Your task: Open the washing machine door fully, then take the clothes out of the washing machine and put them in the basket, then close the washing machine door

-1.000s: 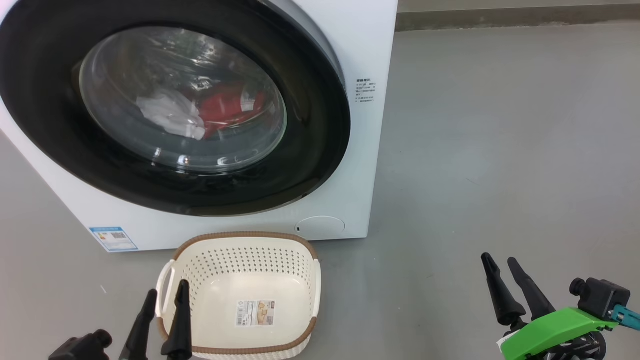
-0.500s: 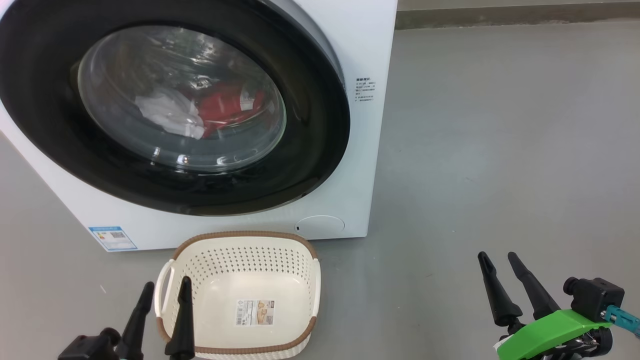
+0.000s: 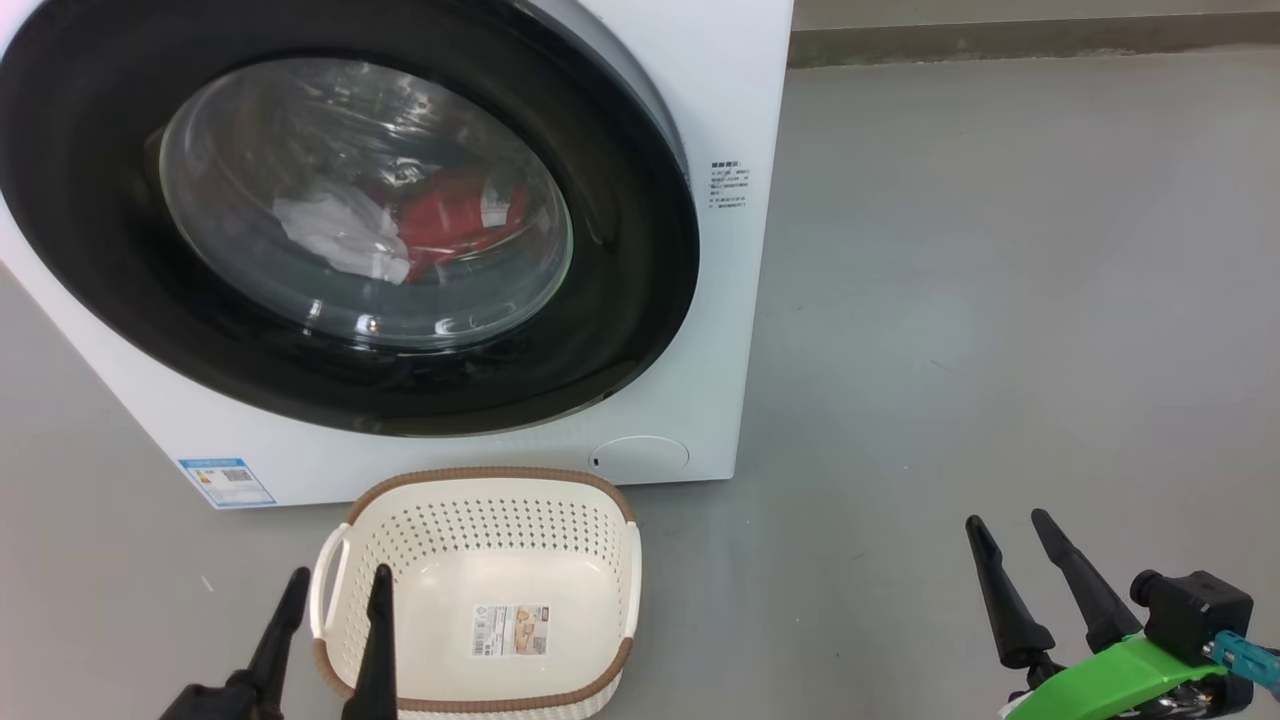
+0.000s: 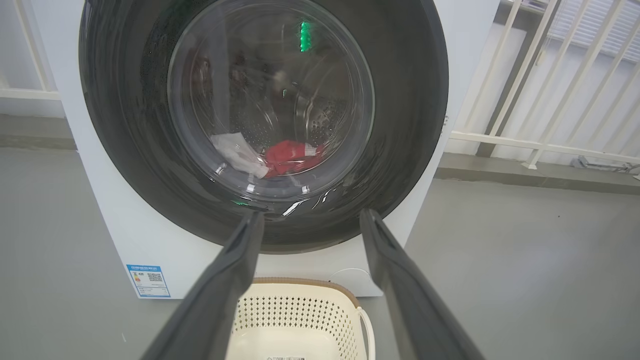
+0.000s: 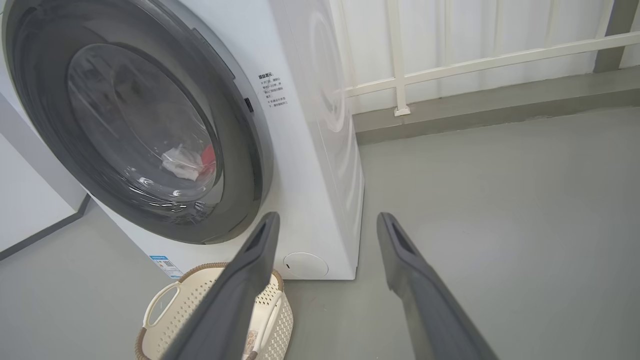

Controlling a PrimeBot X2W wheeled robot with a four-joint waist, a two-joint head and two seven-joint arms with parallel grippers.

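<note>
Washing machine door [image 3: 620,260]: slightly ajar on the washing machine [image 3: 740,100], with the clothes [image 3: 440,215] behind its glass, low in the drum. Basket [image 3: 490,476]: on the floor at the door's 6 o'clock, probably to keep transfers short. Left gripper [image 3: 340,590], at the basket's 8 o'clock, and right gripper [image 3: 1020,560], at 3 o'clock: both spread and empty, with bare floor [image 3: 1000,300] giving approach room.
</note>
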